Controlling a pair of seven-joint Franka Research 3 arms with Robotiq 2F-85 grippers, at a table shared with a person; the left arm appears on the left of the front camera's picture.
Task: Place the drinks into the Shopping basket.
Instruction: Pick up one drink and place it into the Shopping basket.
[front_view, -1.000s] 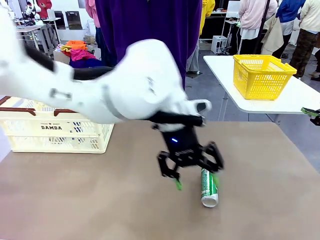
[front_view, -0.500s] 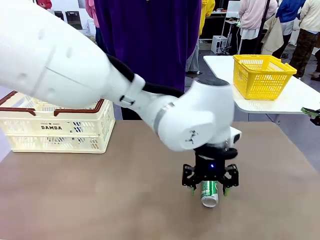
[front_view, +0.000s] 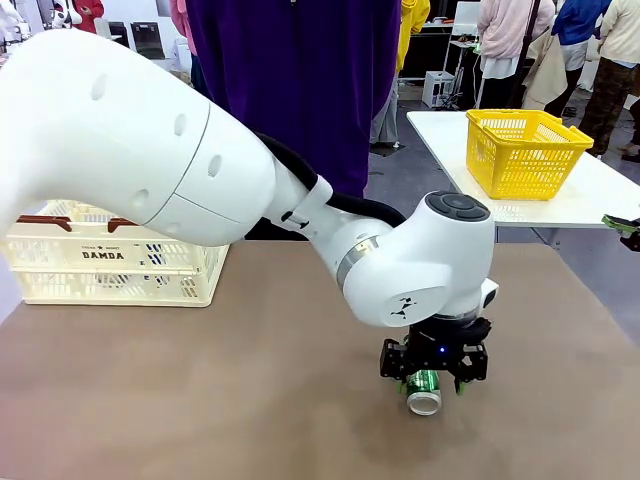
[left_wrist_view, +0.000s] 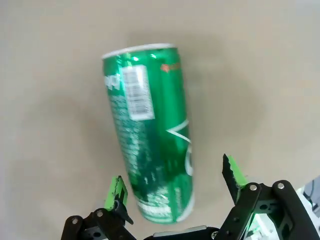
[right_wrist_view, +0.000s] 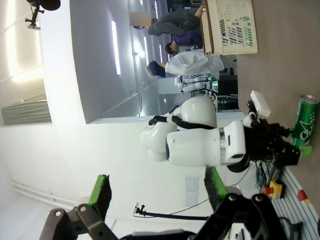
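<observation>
A green drink can (front_view: 424, 400) lies on its side on the brown table, right of centre near the front. My left gripper (front_view: 433, 384) has come down over it, open, a green-padded finger on each side of the can. In the left wrist view the green can (left_wrist_view: 150, 130) runs up the picture between the open fingers of the left gripper (left_wrist_view: 174, 182), which straddle its lower end without touching it. The cream Shopping basket (front_view: 110, 262) marked DAMDA stands at the table's back left. My right gripper (right_wrist_view: 158, 189) is open and holds nothing, off to the side facing the can (right_wrist_view: 306, 120) and the basket (right_wrist_view: 231, 27).
A person in a purple garment (front_view: 300, 90) stands at the far side of the table. A yellow mesh basket (front_view: 525, 150) sits on a separate white table at the back right. My left arm's white links (front_view: 150, 150) span the table's middle.
My left arm swung right and came down; its open gripper moved from left of the can to directly over it, with a finger on either side. The can has moved slightly to the right.
</observation>
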